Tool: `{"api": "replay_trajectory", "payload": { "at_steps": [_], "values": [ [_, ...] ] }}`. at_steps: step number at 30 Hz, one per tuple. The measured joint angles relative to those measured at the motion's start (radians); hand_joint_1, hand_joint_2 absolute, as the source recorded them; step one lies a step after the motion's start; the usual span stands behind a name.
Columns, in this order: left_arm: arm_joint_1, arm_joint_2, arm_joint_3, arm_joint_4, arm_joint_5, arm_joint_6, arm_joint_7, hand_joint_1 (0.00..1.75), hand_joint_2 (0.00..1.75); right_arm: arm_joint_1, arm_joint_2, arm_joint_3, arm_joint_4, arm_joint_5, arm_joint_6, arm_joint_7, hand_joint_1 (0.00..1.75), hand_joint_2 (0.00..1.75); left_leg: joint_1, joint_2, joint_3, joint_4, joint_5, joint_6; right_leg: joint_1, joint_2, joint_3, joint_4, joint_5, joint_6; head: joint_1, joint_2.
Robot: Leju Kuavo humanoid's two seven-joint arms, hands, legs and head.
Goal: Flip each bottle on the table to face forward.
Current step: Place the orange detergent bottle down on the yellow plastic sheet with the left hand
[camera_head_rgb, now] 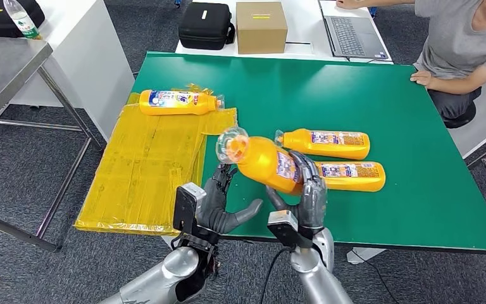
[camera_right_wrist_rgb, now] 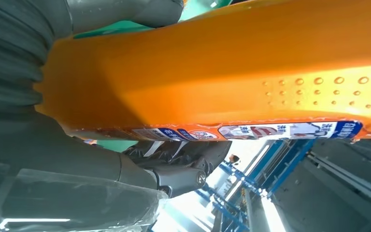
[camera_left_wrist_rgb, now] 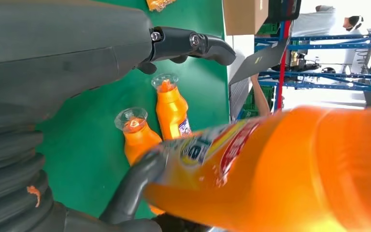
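Bottles are the whole job, and one orange bottle (camera_head_rgb: 264, 163) is off the green surface (camera_head_rgb: 354, 107) right now, gripped around its body by the right hand (camera_head_rgb: 307, 190), cap end tilted up toward the left. The left hand (camera_head_rgb: 218, 206) sits just beside it with its fingers (camera_left_wrist_rgb: 135, 186) spread and holding nothing, one fingertip near the bottle's side in the left wrist view. Judging by this, the flip of this bottle is mid-way; the next move seems to call for turning it so its label shows, then laying it down without knocking its neighbours. Two more bottles (camera_head_rgb: 329, 144) lie side by side on the surface just behind the held one, labels showing. A fourth bottle (camera_head_rgb: 178, 102) lies apart on the yellow sheet (camera_head_rgb: 145, 171). All look filled with orange liquid under clear caps.
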Motion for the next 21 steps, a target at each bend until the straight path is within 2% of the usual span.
{"api": "replay_trajectory", "payload": {
  "at_steps": [15, 21],
  "values": [
    [-0.029, -0.022, -0.014, 0.027, -0.013, 0.034, -0.02, 0.0, 1.75, -0.017, 0.047, 0.043, 0.05, 0.02, 0.0, 0.0, 1.75, 1.75, 0.0, 0.0, 0.0, 0.0, 0.0, 0.0, 0.0, 0.0, 0.0, 0.0, 0.0, 0.0, 0.0, 0.0],
    [-0.032, -0.04, -0.005, 0.035, -0.043, 0.093, -0.08, 0.0, 1.75, -0.021, 0.05, 0.096, 0.081, 0.004, 0.0, 0.0, 1.75, 1.75, 0.0, 0.0, 0.0, 0.0, 0.0, 0.0, 0.0, 0.0, 0.0, 0.0, 0.0, 0.0, 0.0, 0.0]
  ]
}}
